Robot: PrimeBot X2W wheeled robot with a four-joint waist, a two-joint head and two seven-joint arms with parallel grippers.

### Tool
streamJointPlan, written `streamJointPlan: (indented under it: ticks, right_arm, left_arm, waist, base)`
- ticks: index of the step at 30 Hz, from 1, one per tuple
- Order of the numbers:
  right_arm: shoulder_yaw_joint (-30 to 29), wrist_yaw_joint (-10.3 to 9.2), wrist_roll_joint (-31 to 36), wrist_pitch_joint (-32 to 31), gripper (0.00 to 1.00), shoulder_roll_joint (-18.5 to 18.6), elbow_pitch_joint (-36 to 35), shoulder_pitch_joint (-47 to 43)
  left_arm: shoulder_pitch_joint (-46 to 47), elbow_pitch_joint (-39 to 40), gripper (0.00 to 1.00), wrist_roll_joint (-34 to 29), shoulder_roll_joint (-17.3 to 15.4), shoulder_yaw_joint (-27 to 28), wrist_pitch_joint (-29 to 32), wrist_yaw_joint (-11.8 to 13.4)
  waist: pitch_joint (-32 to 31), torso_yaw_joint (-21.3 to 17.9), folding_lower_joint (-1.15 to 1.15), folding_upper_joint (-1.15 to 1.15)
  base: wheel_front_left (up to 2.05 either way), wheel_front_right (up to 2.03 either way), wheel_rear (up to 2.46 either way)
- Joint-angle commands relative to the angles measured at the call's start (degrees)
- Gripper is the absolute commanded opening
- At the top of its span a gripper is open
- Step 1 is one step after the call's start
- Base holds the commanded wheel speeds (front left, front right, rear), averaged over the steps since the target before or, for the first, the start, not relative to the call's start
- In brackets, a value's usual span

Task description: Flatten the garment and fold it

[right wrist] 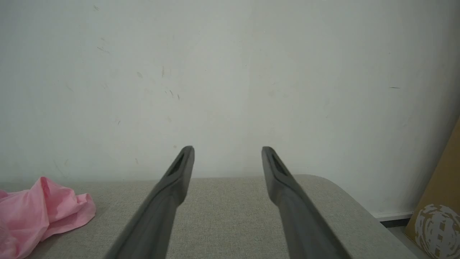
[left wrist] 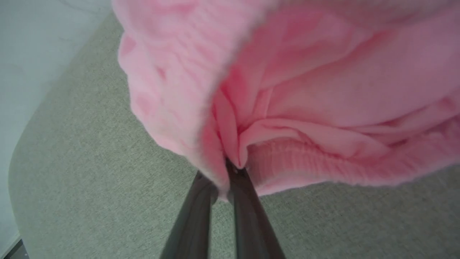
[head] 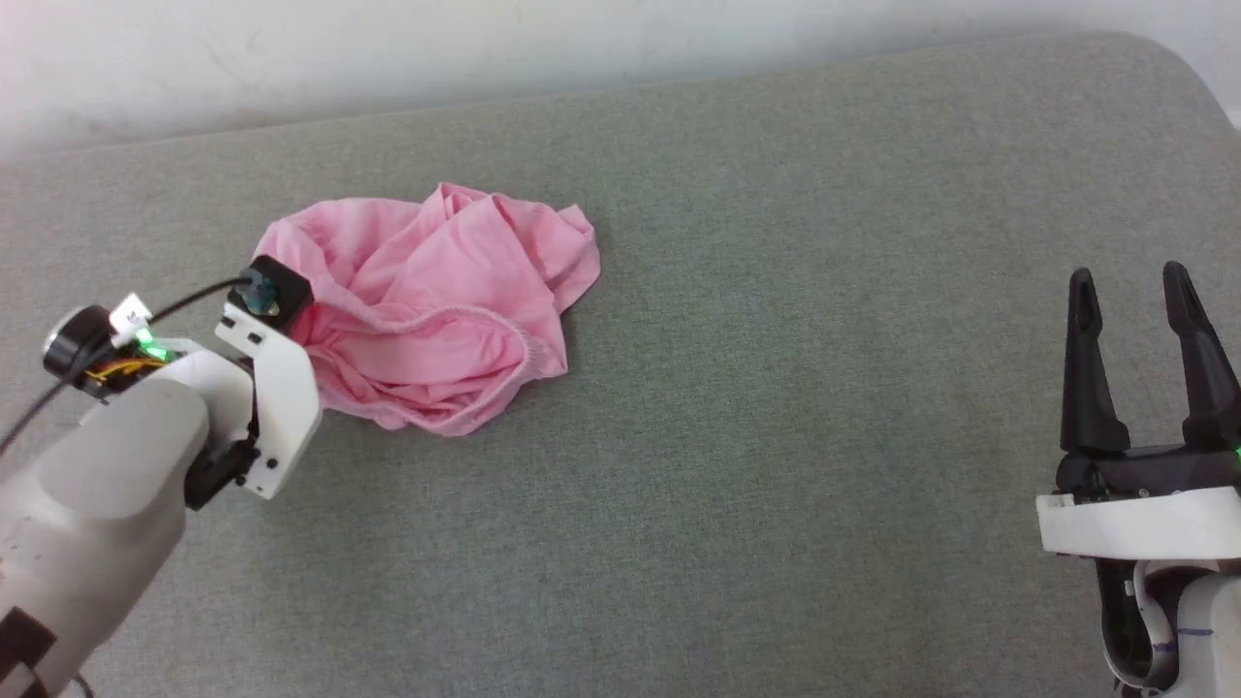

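Observation:
The pink garment [head: 436,301] lies crumpled in a heap on the grey cushion, left of centre, its gathered waistband curving across the front. My left gripper [left wrist: 230,169] is shut on the garment's left edge; in the left wrist view the two dark fingers [left wrist: 248,216] meet with pink cloth [left wrist: 323,90] pinched at their tips. In the head view the left wrist [head: 267,388] covers those fingers. My right gripper [head: 1129,281] stands open far to the right, nothing between its fingers, and the garment [right wrist: 39,208] sits at the lower left of its view.
The grey upholstered surface [head: 776,436] spreads wide to the right of the garment. A pale wall [right wrist: 230,72] runs behind it. The cushion's rounded corner [right wrist: 341,190] drops off near a cardboard box [right wrist: 438,208] on the floor.

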State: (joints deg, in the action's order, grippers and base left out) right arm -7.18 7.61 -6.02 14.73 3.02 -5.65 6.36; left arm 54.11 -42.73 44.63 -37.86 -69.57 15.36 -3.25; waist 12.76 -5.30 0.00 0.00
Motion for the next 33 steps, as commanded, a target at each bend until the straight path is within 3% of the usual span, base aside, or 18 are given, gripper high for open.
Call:
streamJointPlan:
  ticks: [1,8,16,25,29,33]
  right_arm:
    - [0.0,-0.12,0.3,0.3,1.00,-0.1,0.0,-0.9]
    - [-0.2,-0.12,1.0,0.3,1.00,-0.1,0.2,-2.2]
    - [-0.4,-0.12,1.1,0.3,1.00,-0.1,-0.1,-3.1]
    - [0.1,-0.12,0.3,0.3,1.00,-0.1,0.0,-2.3]
    - [0.3,-0.12,-0.1,0.3,1.00,-0.1,-0.1,-1.3]
    - [0.5,-0.12,-0.7,0.3,1.00,-0.1,0.0,-0.3]
  left_arm:
    - [-0.7,-0.7,1.00,0.3,0.9,0.4,-1.0,0.6]
    - [2.9,-1.9,1.00,0.3,2.5,1.2,-4.5,-1.5]
    - [10.8,8.8,1.00,-0.3,1.3,1.4,-1.5,-3.0]
    - [14.1,17.9,1.00,0.0,4.2,-1.7,7.6,-4.0]
    - [13.7,19.9,1.00,0.9,6.3,-3.3,13.9,-4.2]
    - [11.2,23.8,1.00,0.0,6.3,-3.7,22.6,-4.2]
  waist:
    - [-0.5,0.5,0.00,0.00]
    - [-3.3,2.6,0.00,0.00]
    - [-5.0,3.3,0.00,0.00]
    - [-3.2,0.9,0.00,0.00]
    - [-1.7,-0.9,0.00,0.00]
    - [0.0,-3.0,0.00,0.00]
  base:
    - [0.00,0.00,0.00]
    - [0.00,0.00,0.00]
    - [0.00,0.00,0.00]
    - [0.00,0.00,0.00]
    - [0.00,0.00,0.00]
    - [0.00,0.00,0.00]
